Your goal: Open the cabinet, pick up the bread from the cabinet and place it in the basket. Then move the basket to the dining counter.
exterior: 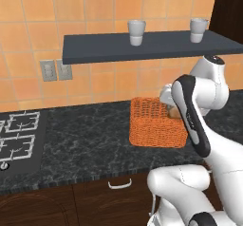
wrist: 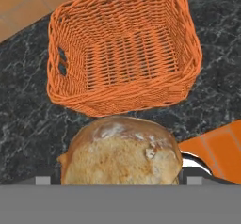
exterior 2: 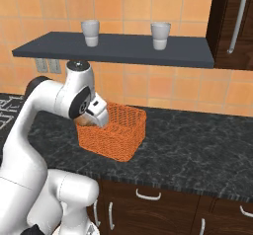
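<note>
Though mostly behind the arm, bread point(wrist: 121, 151) in hand point(exterior 2: 94, 114) short of basket point(wrist: 123, 49).

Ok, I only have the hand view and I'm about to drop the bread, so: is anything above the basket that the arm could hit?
Observer: Yes, a dark shelf runs along the tiled wall above the basket.
Operator: Anything on it?
Observer: Two white cups stand upright on it, well apart.
Operator: And to the sides of the basket?
Observer: A stove is set into the black counter, well off to the basket's left in the left base view.
</note>
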{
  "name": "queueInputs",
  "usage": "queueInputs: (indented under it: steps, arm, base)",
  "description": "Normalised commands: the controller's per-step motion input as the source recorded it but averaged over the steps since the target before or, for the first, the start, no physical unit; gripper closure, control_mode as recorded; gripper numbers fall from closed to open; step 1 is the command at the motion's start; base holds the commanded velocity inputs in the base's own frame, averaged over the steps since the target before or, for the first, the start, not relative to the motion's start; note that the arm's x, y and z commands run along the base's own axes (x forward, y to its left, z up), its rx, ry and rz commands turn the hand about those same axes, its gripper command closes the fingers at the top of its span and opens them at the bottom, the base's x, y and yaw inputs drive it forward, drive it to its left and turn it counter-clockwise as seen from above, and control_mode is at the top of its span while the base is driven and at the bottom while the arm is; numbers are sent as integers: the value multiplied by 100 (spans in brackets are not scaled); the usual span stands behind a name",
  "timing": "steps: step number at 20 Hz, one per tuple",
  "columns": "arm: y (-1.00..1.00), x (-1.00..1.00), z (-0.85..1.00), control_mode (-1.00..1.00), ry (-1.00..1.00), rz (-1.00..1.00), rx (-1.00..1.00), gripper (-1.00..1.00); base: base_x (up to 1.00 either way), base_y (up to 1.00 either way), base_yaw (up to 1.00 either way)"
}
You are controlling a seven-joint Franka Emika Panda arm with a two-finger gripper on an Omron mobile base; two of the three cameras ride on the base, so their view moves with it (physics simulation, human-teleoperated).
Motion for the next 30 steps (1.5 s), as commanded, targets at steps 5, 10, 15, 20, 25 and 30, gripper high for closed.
queueInputs:
  steps: [5,10,15,20,25,30]
  arm:
    - [2,35,-48,-100,-12,-6,-4,100]
    - [0,95,-8,-100,-2,-2,-1,100]
    - [-2,85,-11,-100,0,-2,0,100]
    - [-2,50,-38,-100,8,-5,0,100]
    - [-2,33,-57,-100,8,0,0,100]
    - [-6,40,-34,-100,0,0,0,100]
  base:
    - [0,0,0]
    - [0,0,0]
    - [0,0,0]
    - [0,0,0]
    - [0,0,0]
    - [0,0,0]
